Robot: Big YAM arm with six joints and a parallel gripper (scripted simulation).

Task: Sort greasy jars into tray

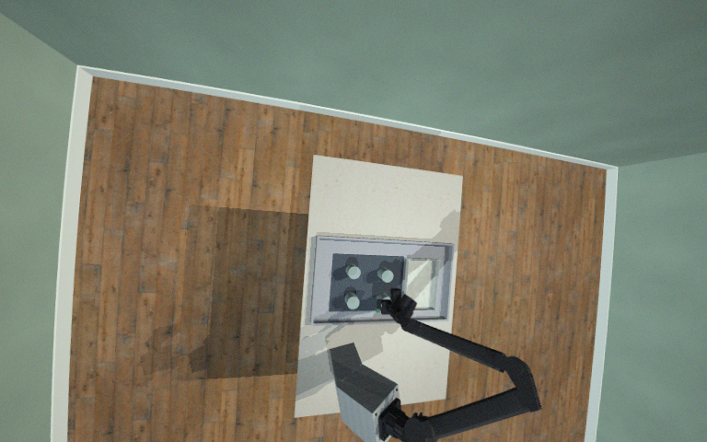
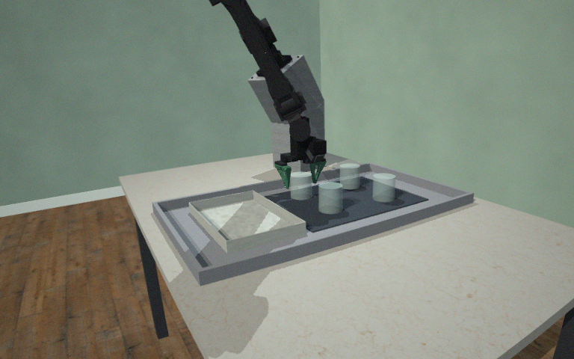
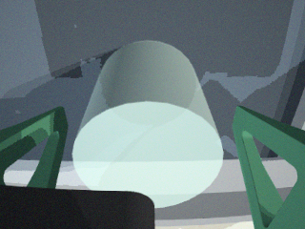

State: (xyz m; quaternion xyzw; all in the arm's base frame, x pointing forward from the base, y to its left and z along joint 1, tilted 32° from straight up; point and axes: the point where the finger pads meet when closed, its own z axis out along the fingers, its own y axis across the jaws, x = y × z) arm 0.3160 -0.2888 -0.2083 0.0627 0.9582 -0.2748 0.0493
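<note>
Four clear glass jars stand mouth down on the dark drying mat (image 1: 367, 286) (image 2: 364, 207). My gripper (image 1: 384, 305) (image 2: 300, 182) (image 3: 150, 115) is open, its green fingers on either side of the top of the jar (image 2: 301, 188) (image 3: 149, 147) nearest the tray, apart from its walls. In the overhead view my wrist mostly hides this jar (image 1: 383, 298). The other three jars (image 1: 353, 272) (image 1: 386, 274) (image 1: 352, 300) (image 2: 330, 197) (image 2: 349, 176) (image 2: 383, 187) stand upright and apart. The pale tray (image 1: 419, 276) (image 2: 262, 236) beside the mat holds nothing.
Mat and tray lie on a grey steel top with a raised rim (image 1: 320, 281) (image 2: 253, 262), which sits on a pale stone table (image 2: 402, 287). My arm's grey base block (image 1: 362, 390) (image 2: 296, 84) stands behind the steel top.
</note>
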